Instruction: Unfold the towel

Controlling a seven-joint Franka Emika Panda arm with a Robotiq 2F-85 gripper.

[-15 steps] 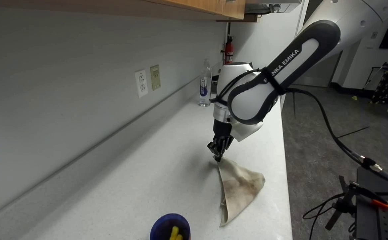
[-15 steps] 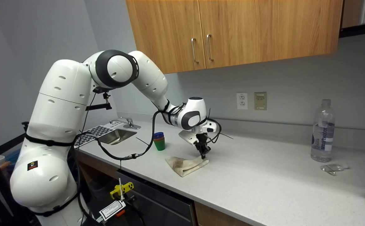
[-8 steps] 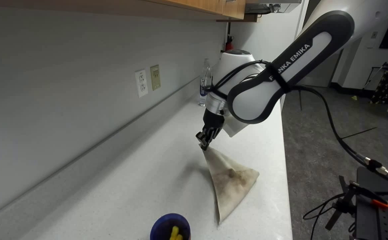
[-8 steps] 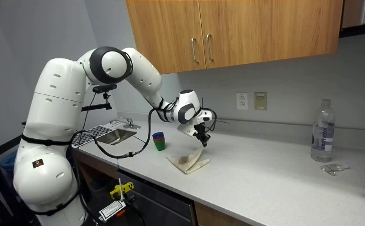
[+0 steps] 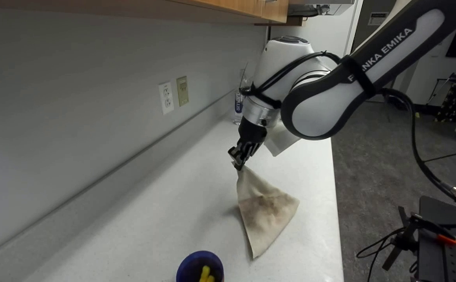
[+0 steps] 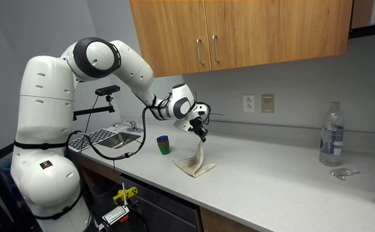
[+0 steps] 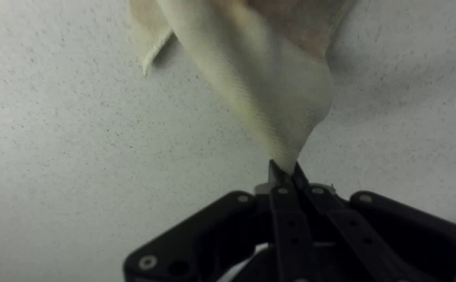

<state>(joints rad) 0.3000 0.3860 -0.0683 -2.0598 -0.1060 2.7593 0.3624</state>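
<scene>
A beige towel with brown stains lies partly on the white counter. It shows in both exterior views [image 5: 269,215] [image 6: 192,163] and in the wrist view [image 7: 283,90]. My gripper [image 7: 285,168] is shut on one corner of the towel, which is pinched between its fingertips. In both exterior views the gripper [image 5: 239,166] [image 6: 203,139] stands above the counter, and the held corner rises from the counter to it. The rest of the towel rests on the counter, with a folded flap pointing away at one side. The towel's underside is hidden.
A stack of cups [image 6: 163,147], blue on top and green below, stands near the sink [image 6: 120,140]. Yellow pieces show inside the blue cup [image 5: 196,260]. A water bottle [image 6: 331,138] and a clear object [image 6: 342,173] stand farther along. The wall and overhead cabinets [image 6: 239,32] bound the back.
My gripper has risen from near the counter and moved slightly toward the wall and the cups, lifting the towel's corner. The raised part of the towel has stretched upward; the rest shifted slightly.
</scene>
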